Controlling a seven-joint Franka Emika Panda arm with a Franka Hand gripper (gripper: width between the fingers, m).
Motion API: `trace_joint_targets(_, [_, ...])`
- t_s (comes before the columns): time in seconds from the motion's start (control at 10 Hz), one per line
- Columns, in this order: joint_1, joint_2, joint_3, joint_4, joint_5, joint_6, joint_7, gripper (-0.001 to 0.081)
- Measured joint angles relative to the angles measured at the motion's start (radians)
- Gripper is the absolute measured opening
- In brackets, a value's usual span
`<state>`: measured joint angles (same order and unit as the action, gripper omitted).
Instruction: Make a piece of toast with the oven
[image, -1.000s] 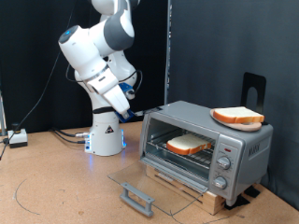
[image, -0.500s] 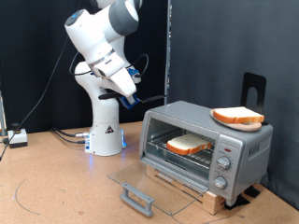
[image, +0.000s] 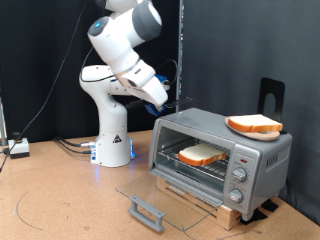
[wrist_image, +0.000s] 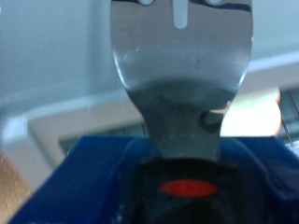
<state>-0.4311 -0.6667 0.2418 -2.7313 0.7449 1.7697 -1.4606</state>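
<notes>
The silver oven (image: 222, 157) stands on a wooden board at the exterior view's right. Its glass door (image: 160, 197) lies open and flat, with the grey bar handle (image: 147, 212) at the front. One slice of toast (image: 203, 154) lies on the wire rack inside. A second, alike slice (image: 254, 125) lies on the oven's top. My gripper (image: 167, 101) hangs in the air just above and left of the oven's top left corner. In the wrist view it is shut on a metal spatula (wrist_image: 182, 65) with a black handle, with blue material (wrist_image: 84, 182) around the handle.
The robot's white base (image: 112, 145) stands behind and left of the oven. Cables and a small box (image: 17, 148) lie at the far left. A thin curved line is drawn on the brown table in front. A black stand (image: 270, 95) rises behind the oven.
The arm has risen and swung to the exterior view's right, carrying the gripper from left of the oven to just above its top left corner. The slices and the door have not moved.
</notes>
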Motion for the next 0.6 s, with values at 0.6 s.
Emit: trace_joint_targets(0.6, [0.107,-0.111,0.204,-0.067,0.174,0.068,0.118,0.0396])
